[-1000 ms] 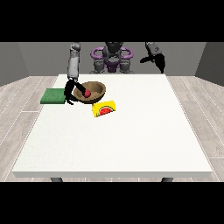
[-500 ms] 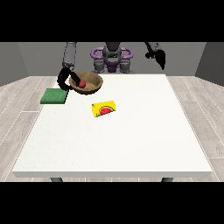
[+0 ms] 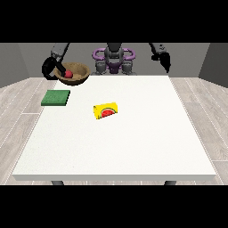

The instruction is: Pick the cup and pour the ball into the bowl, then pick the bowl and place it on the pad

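A brown bowl (image 3: 78, 74) with a red ball (image 3: 69, 74) inside hangs in the air above the table's far left part. The hand at the view's left (image 3: 59, 67) is curled over the bowl's left rim and holds it up. Below and a little nearer lies the green pad (image 3: 56, 97) flat on the table, apart from the bowl. A yellow cup (image 3: 106, 110) with a watermelon picture lies on its side near the table's middle. The hand at the view's right (image 3: 163, 60) hangs raised beyond the far right corner, holding nothing.
The large white table (image 3: 133, 142) stretches toward the camera. The robot's torso (image 3: 114, 60) stands behind the far edge. Wooden floor surrounds the table.
The bowl with the ball has been lifted off the table and carried up and to the left, now higher than the pad. The cup has not moved.
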You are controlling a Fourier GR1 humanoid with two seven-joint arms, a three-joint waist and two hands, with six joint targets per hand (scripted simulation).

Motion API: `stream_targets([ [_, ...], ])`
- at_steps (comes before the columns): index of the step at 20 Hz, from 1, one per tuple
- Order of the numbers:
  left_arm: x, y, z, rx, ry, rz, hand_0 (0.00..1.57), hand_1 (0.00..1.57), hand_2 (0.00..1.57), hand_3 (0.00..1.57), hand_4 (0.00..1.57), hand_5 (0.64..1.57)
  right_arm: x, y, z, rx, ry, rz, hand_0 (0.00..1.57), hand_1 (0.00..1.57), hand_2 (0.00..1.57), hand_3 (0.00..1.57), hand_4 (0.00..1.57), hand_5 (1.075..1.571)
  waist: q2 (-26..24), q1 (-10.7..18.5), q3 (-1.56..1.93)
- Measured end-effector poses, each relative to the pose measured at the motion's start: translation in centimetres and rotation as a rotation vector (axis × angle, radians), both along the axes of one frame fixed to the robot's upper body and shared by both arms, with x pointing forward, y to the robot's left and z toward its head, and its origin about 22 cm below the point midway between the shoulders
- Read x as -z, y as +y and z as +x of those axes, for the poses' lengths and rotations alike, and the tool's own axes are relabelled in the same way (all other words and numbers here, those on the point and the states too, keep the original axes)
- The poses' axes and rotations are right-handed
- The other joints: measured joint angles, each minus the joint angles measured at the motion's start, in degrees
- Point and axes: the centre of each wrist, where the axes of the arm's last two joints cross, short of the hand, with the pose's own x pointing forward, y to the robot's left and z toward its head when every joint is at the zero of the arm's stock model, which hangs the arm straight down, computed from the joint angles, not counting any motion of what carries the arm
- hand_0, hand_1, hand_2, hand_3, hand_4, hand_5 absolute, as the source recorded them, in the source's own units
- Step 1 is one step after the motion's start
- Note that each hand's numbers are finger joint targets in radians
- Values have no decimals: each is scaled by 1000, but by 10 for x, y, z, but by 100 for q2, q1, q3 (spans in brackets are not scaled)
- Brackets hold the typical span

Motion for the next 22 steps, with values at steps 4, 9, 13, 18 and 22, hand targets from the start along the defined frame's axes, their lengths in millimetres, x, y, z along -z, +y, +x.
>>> stream_targets([
  [4, 1, 12, 0, -8, -29, -10, 0, 0, 0, 0, 1217, 1481, -17, -13, 1, -2, -24, 1, 1571, 1571, 1571, 466, 834, 1570, 194, -42, 2],
  [9, -30, 56, 6, -22, -121, -28, 0, 0, 0, 0, 1319, 1562, -29, -57, -12, 33, -100, -27, 1571, 1571, 1571, 0, 884, 1571, 614, 132, 4],
  [13, -65, 118, 3, -69, -186, -40, 0, 0, 0, 0, 1280, 1571, -36, -75, -19, 52, -146, -28, 1571, 1571, 1571, 0, 820, 1570, 860, 210, 7],
  [18, -93, 177, -12, -102, -257, -56, 0, 0, 0, 0, 1213, 1565, -31, -77, -23, 74, -222, -34, 1571, 1571, 1571, 0, 763, 1567, 1199, 259, 5],
  [22, -103, 205, -21, -122, -303, -59, 0, 0, 0, 0, 1185, 1559, -43, -85, -20, 90, -262, -28, 1571, 1571, 1571, 252, 544, 1561, 1402, 235, 5],
])
